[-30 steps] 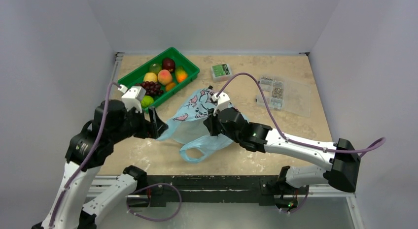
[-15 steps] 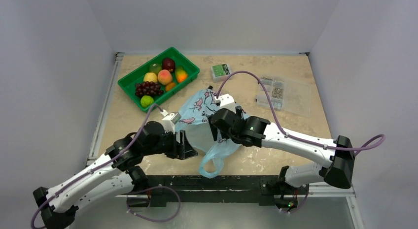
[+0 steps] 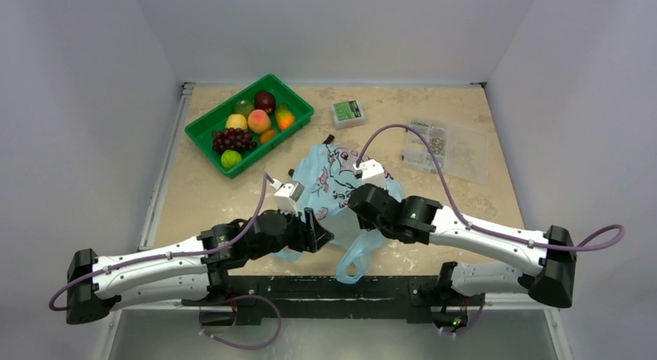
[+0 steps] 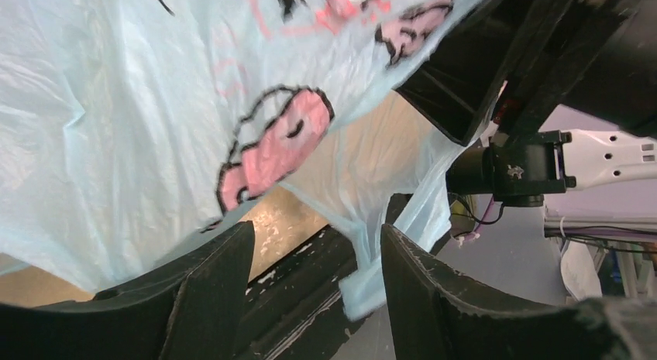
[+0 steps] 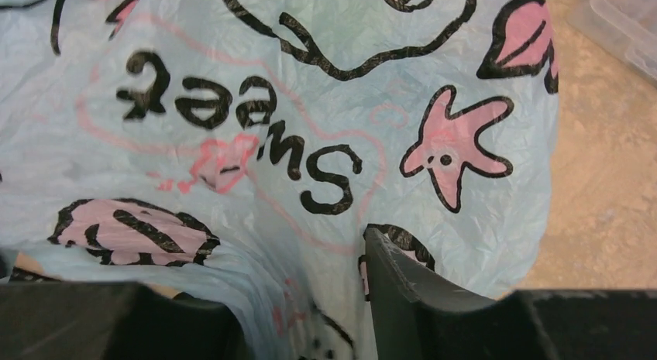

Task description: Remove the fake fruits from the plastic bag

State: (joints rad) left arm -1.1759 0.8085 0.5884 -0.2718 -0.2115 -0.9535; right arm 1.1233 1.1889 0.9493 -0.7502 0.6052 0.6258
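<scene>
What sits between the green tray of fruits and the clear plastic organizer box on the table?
In the top external view, a small green-labelled box lies between the green rectangular tray and the clear organizer box.

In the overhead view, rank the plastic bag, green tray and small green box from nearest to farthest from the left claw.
From the left claw:
1. Plastic bag, right beside it.
2. Green tray, far-left of the table.
3. Small green box, at the far edge, centre.

Even, bright overhead light, soft shadows; top view sharp; wrist views close, near claw edges blurred.
</scene>
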